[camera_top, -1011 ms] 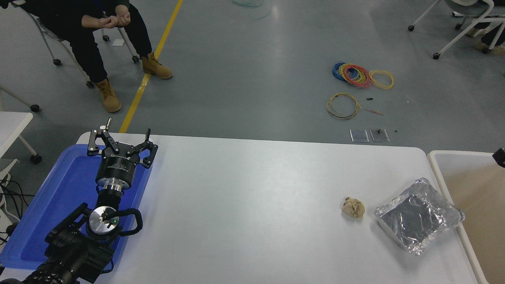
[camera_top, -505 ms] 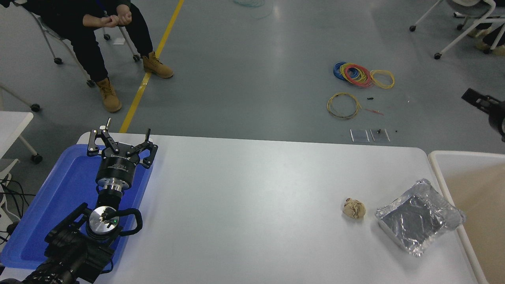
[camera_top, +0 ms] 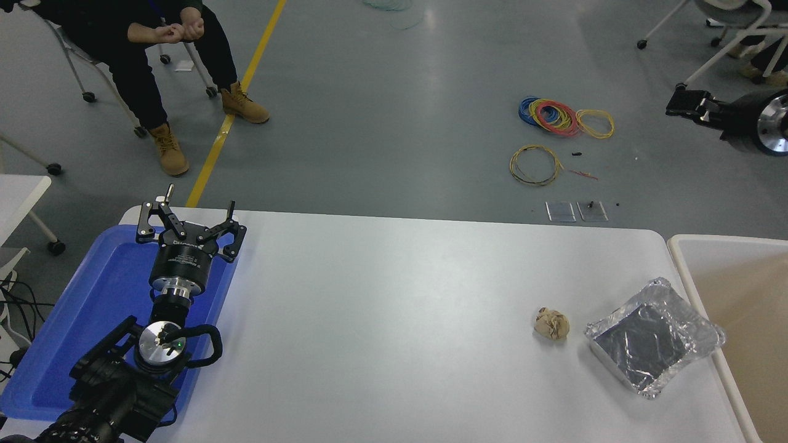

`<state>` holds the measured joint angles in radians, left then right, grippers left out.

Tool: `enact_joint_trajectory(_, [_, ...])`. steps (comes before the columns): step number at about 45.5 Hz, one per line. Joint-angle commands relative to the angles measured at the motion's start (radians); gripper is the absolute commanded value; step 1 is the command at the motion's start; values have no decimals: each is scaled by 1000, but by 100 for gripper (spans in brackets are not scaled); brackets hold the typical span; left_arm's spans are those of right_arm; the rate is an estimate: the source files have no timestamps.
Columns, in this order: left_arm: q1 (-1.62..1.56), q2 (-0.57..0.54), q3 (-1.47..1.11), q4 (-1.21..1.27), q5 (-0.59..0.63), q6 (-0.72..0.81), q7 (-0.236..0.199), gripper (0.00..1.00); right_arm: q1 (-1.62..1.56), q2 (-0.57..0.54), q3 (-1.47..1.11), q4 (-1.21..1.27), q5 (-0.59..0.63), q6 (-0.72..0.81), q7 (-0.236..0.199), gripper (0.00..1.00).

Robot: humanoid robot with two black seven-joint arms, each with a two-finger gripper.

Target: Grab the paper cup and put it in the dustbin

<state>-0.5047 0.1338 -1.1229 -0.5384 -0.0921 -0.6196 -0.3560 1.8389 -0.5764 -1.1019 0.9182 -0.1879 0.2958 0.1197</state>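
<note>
**Right arm high, off the tabletop**

Up at the right edge your right gripper (camera_top: 683, 104) hangs well above the dustbin (camera_top: 677, 258), higher than half a second ago; whether its jaws are spread, you cannot tell. No cup shows. Left gripper (camera_top: 188, 212) sits parked, jaws spread.

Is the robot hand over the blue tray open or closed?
Open. The left gripper hangs over the blue tray with its fingers spread wide apart and nothing between them.
</note>
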Motion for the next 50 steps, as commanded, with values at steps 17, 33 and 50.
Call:
enact_joint_trajectory(17, [0,1,0,0,0,0,0,100,335,85,-110,392,-79,356,-25,100])
enact_joint_trajectory(33, [0,1,0,0,0,1,-1,100,384,174,-96,496,-54,390,-60,100])
enact_joint_trajectory(50, [0,1,0,0,0,0,0,100,372,254,-96,495,-30,390,-60,100])
